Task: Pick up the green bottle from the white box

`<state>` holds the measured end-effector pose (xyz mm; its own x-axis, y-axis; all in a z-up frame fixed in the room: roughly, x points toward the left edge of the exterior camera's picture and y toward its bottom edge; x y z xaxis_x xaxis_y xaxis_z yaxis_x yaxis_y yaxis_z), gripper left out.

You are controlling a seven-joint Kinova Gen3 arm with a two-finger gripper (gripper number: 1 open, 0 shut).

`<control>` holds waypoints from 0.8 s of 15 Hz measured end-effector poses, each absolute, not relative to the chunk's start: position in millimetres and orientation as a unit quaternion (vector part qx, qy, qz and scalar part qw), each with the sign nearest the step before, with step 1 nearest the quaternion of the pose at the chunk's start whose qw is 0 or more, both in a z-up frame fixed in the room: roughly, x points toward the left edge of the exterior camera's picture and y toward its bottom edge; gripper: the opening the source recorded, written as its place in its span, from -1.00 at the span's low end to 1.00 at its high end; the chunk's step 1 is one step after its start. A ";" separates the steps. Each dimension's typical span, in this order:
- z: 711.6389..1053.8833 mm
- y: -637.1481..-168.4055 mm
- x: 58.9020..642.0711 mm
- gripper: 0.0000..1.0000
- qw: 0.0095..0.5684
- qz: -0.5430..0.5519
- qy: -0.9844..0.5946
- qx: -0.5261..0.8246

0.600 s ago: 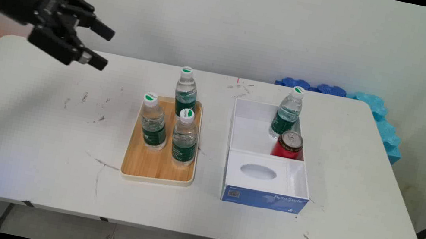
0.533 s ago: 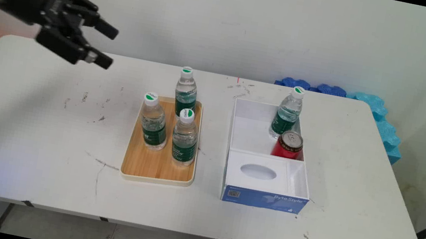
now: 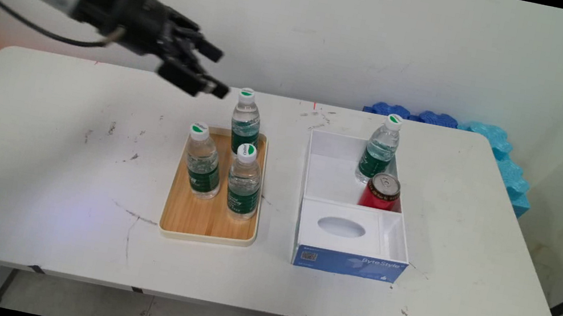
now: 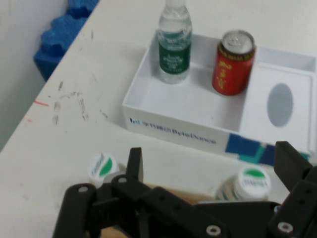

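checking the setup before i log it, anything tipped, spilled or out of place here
Nothing stands out. Three water bottles stand upright on the wooden tray; a fourth bottle and the red can stand upright in the white box. The open gripper hangs above the table, touching nothing.

Three bottles stand on a wooden tray (white wall behind).

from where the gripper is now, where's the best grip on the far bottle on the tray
Probably the neck just under the cap of the far bottle, coming from above. It stands upright, and two bottles crowd its near side on the tray.
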<state>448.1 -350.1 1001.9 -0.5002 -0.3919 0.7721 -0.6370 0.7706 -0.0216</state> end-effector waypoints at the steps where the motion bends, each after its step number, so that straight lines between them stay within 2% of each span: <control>1: 996.3 -360.1 436.2 1.00 0.398 0.156 -0.850 0.306; 12: 930.9 -461.4 313.7 1.00 0.370 0.145 -0.841 0.366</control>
<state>313.7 -461.4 930.9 -0.4581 -0.5097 0.7283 -0.7238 0.6894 0.0273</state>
